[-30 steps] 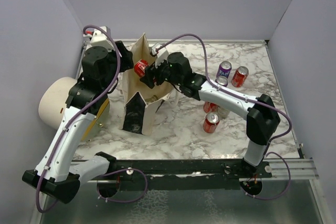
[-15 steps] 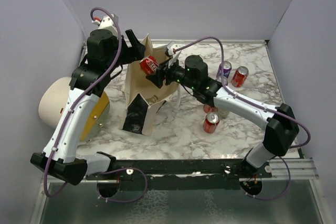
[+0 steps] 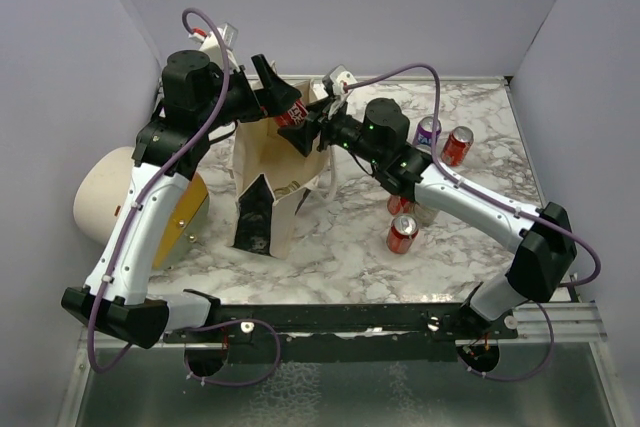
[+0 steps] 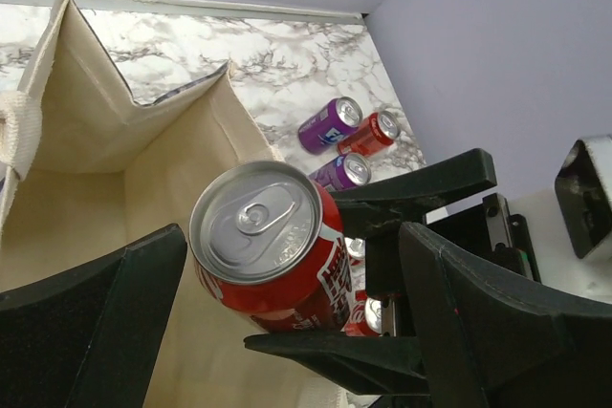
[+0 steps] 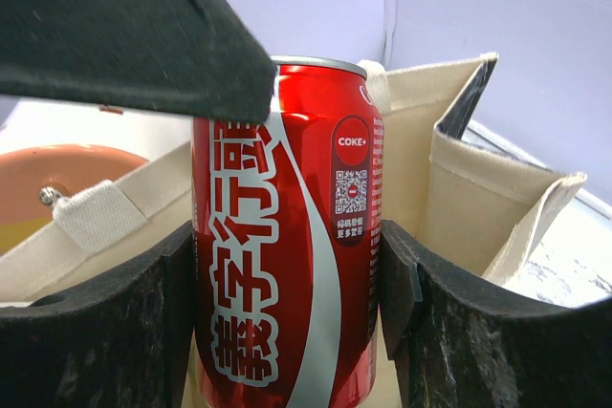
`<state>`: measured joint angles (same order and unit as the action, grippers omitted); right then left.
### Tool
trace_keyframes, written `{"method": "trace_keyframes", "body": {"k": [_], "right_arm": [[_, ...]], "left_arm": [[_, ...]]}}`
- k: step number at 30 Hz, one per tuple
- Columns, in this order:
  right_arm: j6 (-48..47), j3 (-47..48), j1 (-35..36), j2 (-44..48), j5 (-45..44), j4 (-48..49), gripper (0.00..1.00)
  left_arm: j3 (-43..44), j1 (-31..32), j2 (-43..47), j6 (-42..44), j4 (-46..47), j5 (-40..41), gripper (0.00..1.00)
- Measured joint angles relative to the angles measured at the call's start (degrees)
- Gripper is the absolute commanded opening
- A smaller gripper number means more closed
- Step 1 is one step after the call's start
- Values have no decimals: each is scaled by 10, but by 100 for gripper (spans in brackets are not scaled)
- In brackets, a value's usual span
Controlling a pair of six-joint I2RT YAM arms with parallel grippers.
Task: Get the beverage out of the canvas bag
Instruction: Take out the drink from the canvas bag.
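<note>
The canvas bag stands upright at the left middle of the marble table, its black panel facing the near edge. My right gripper is shut on a red Coke can and holds it above the bag's open top. The right wrist view shows the can upright between its pads, with the bag's rim behind. My left gripper is open beside the can. In the left wrist view the can hangs between the wide left fingers, over the bag's inside.
A purple can and a red can stand at the back right. Two more red cans stand right of the bag. A cream cylinder with an orange end lies at the left wall.
The right gripper has lifted the red can up out of the bag's mouth and towards the back. The left arm has moved towards it and its open fingers now flank the can.
</note>
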<state>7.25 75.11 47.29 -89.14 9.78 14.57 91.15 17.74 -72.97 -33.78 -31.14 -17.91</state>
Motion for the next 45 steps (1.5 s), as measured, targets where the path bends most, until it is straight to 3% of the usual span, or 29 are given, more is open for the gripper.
{"method": "trace_keyframes", "body": {"k": [11,17,22,26,29,34,36,38,45], "right_arm": [[0,17,0,2,15,4,2],[-5,27,0,2,17,0,2],[-11,29,0,2,17,-1,2],[-12,30,0,2,17,-2,3],[-16,32,0,2,17,-4,24],[-29,35,0,3,17,-9,81],[-40,35,0,7,17,-13,96],[-53,35,0,14,16,-14,100],[-93,35,0,89,-1,-32,100]], "left_arm": [[7,0,-5,0,-12,0,90],[18,0,-35,-4,-2,-70,88],[23,0,-55,-4,-15,-100,71],[29,-2,-59,-3,-23,-103,51],[31,-2,-59,-1,-24,-103,33],[31,-2,-59,2,-17,-106,16],[27,-2,-56,2,-8,-109,10],[26,-2,-54,5,-2,-112,1],[25,-1,-49,16,28,-116,0]]}}
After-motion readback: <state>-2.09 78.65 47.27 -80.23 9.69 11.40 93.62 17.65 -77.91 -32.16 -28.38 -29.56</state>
